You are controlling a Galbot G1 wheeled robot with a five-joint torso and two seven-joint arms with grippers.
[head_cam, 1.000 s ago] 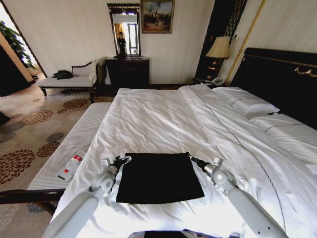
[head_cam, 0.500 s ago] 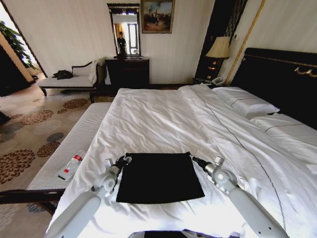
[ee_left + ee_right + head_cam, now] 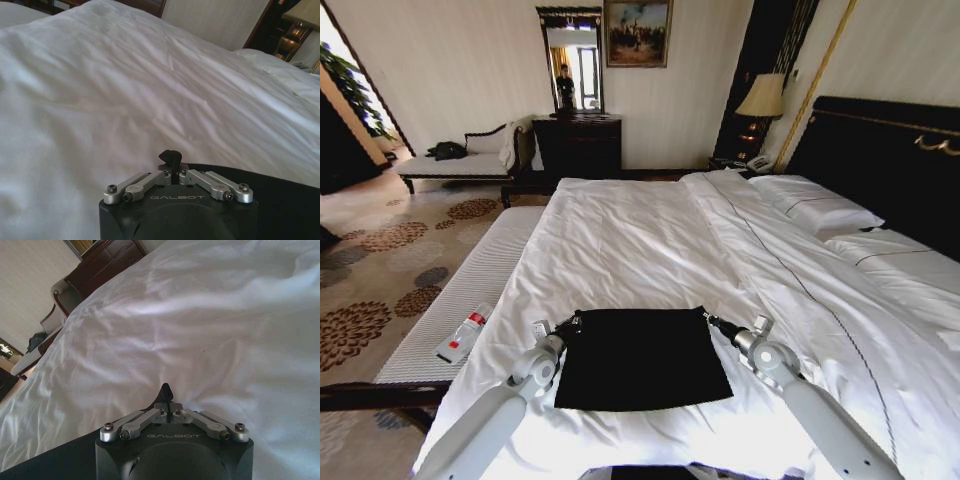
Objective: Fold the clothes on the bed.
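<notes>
On the near part of the bed (image 3: 650, 240), the left tool (image 3: 570, 322) has edged inward over the last second and now sits at the far left corner of the clothes (image 3: 642, 356), its fingers (image 3: 171, 159) clenched together with a tuft of black cloth pinched between them. Going rightward, the black top lies flat as a folded rectangle on the white duvet (image 3: 620, 250), its long axis running across the bed from left to right, far edge straight between the two tools; its place on the bed has not changed. At its far right corner the right tool (image 3: 708, 320) has hardly shifted, fingers (image 3: 165, 391) likewise closed on that corner. Left of the bed a white-cushioned bench (image 3: 470, 300) carries a small bottle (image 3: 465, 333); a patterned carpet (image 3: 380, 260) lies beyond it. Pillows (image 3: 820, 210) and a dark headboard (image 3: 890, 160) stand to the right, none of them crowding the arms.
</notes>
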